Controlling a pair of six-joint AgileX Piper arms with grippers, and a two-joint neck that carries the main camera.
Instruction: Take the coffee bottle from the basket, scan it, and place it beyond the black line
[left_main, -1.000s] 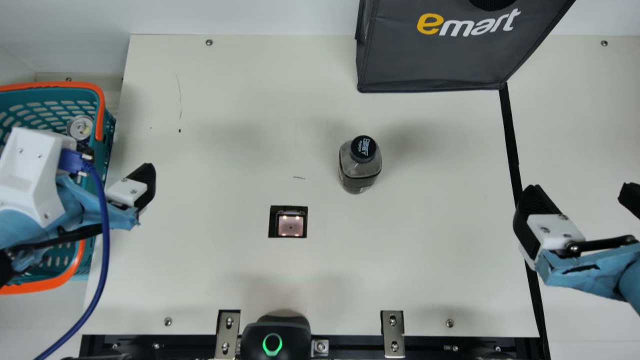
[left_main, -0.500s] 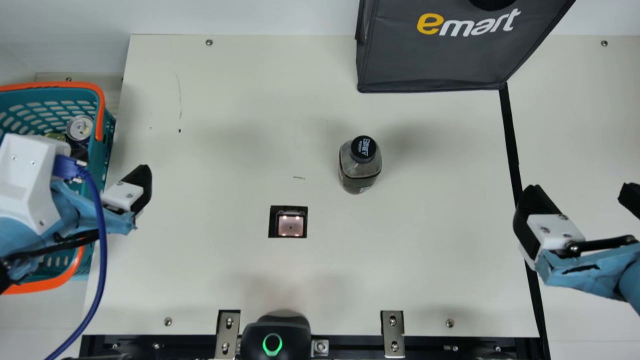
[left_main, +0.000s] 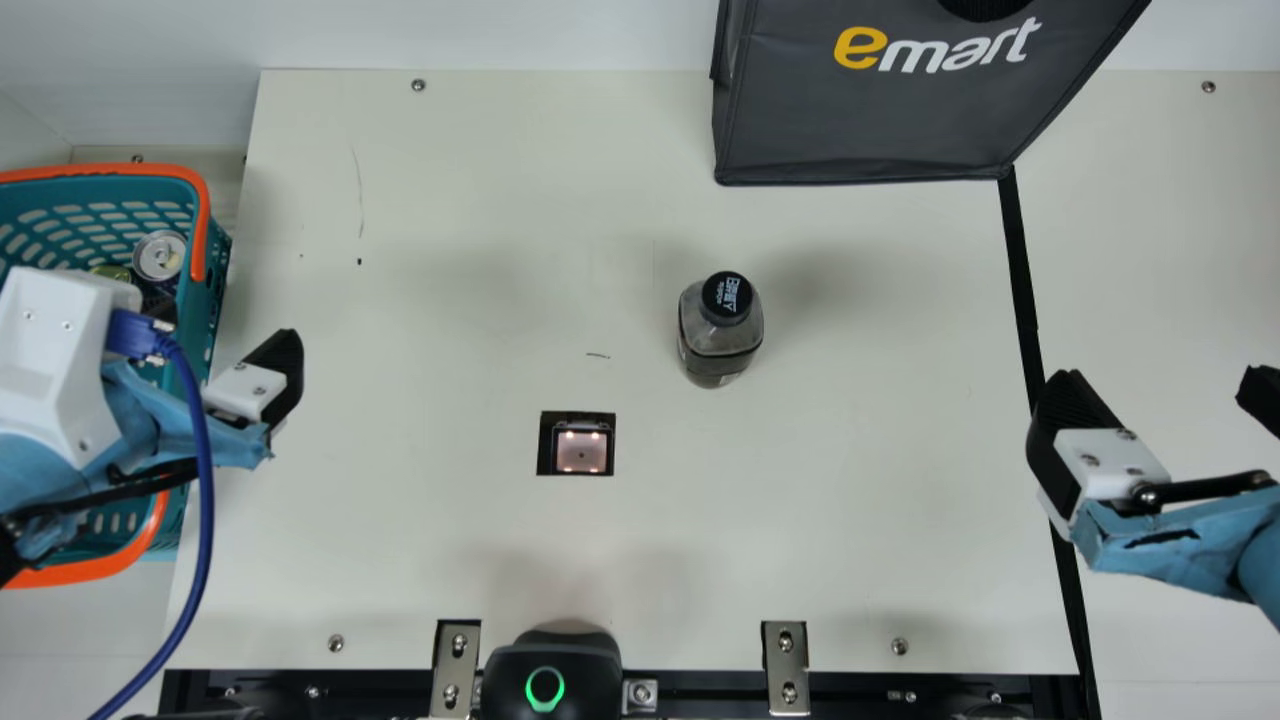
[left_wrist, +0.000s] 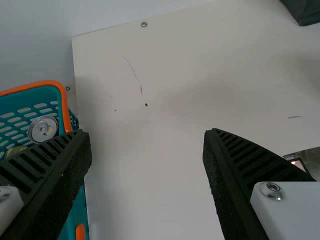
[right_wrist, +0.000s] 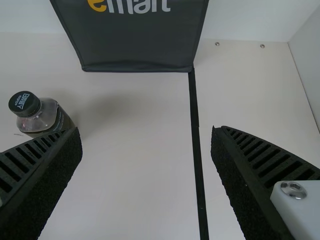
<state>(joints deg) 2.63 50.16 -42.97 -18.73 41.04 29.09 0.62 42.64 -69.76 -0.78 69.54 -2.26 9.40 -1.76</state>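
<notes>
My left gripper (left_main: 245, 390) hangs at the basket's table side in the main view; in the left wrist view the left gripper (left_wrist: 147, 134) is open with nothing held. My right gripper (left_main: 1160, 385) is over the black line (left_main: 1020, 270); seen from its wrist, the right gripper (right_wrist: 146, 131) is open and unloaded. The dark-capped coffee bottle (left_main: 718, 330) stands upright on the table between the arms, left of the line, and the bottle (right_wrist: 42, 115) also appears beyond one right finger. The scanner window (left_main: 581, 450) is lit, below and left of the bottle. The teal basket (left_main: 215, 270) is partly covered by my left arm.
A dark grey bag (left_main: 880, 110) stands at the table's back by the line's far end. Cans, one silver-topped can (left_main: 160, 256) among them, lie in the basket. A black device (left_main: 550, 680) with a green ring is at the front edge.
My left arm has shifted slightly toward the left and the front, uncovering more of the basket's contents. The bottle and the right arm have stayed where they were.
</notes>
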